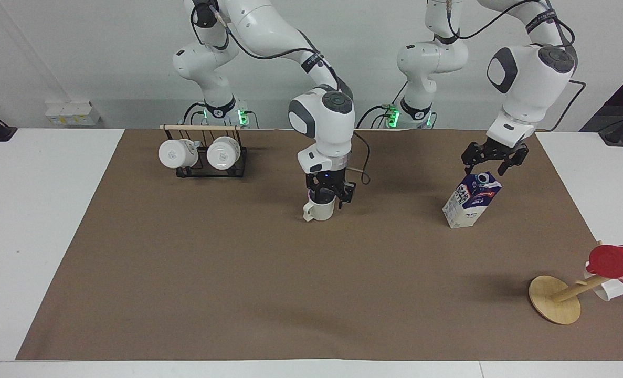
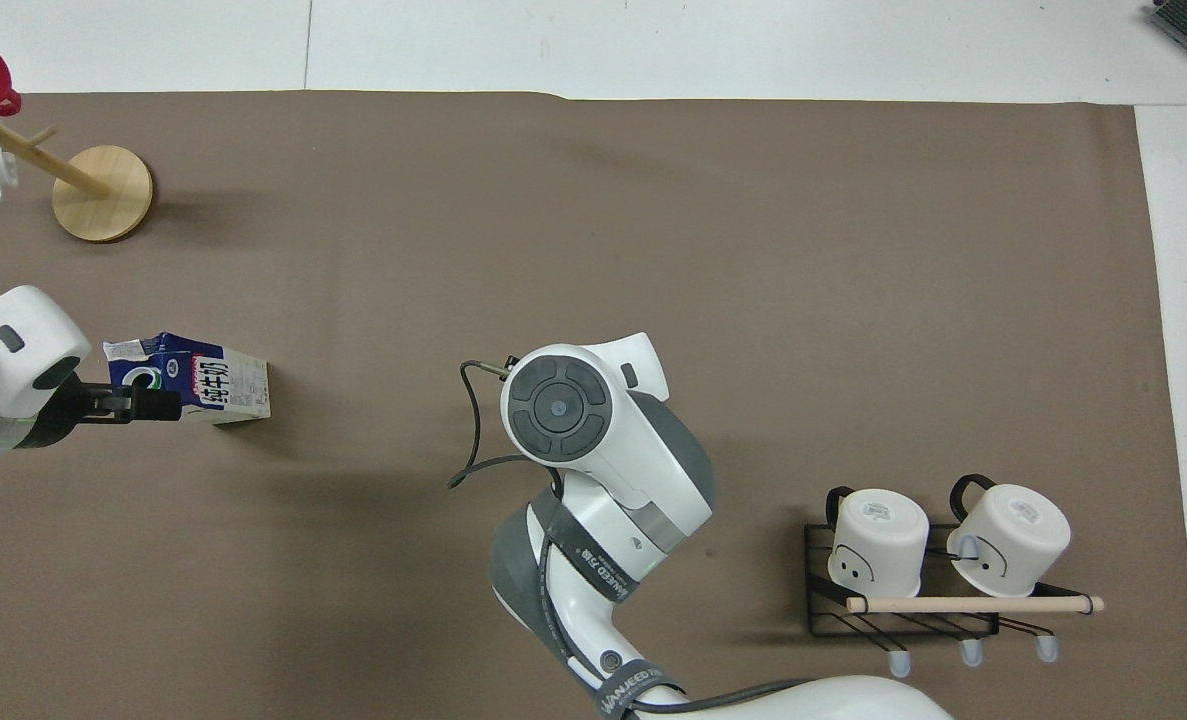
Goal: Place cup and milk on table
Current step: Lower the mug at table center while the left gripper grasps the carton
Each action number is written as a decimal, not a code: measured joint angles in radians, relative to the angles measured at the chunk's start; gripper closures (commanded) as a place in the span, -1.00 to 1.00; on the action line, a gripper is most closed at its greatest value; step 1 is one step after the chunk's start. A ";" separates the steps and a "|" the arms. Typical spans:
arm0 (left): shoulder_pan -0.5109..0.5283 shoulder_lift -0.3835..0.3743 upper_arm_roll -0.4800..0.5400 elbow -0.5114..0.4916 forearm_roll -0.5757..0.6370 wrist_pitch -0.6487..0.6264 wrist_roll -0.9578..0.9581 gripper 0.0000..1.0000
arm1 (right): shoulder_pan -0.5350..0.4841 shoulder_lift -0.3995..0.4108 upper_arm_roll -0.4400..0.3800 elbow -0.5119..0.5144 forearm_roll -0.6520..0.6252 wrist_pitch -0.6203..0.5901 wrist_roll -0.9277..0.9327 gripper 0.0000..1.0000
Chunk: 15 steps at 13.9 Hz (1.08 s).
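The cream-white cup (image 1: 319, 210) stands on the brown sheet of the table (image 1: 238, 273), near the middle, with its handle toward the right arm's end. My right gripper (image 1: 329, 193) reaches down onto its rim and is opening. In the overhead view the right arm hides the cup. The navy and white milk (image 1: 471, 202) stands upright on the sheet, toward the left arm's end. My left gripper (image 1: 492, 167) is open at its gabled top. The milk (image 2: 203, 378) and the left gripper (image 2: 143, 404) also show in the overhead view.
A black wire rack (image 1: 206, 170) with two white mugs and a wooden rod stands near the right arm's base; it also shows in the overhead view (image 2: 903, 625). A round wooden disc base (image 1: 552, 299) with a stick carries a red cup (image 1: 615, 261) at the left arm's end.
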 measured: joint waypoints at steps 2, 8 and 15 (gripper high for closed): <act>0.000 0.002 0.001 0.003 0.000 -0.003 0.012 -1.00 | -0.012 -0.032 -0.001 0.006 0.005 -0.023 -0.025 -1.00; 0.000 0.016 0.003 0.036 -0.013 -0.073 0.065 -1.00 | -0.045 -0.228 -0.005 0.018 0.101 -0.229 -0.191 -1.00; 0.027 0.028 0.010 0.080 -0.080 -0.095 0.087 -1.00 | -0.207 -0.377 -0.012 0.018 0.105 -0.417 -0.531 -1.00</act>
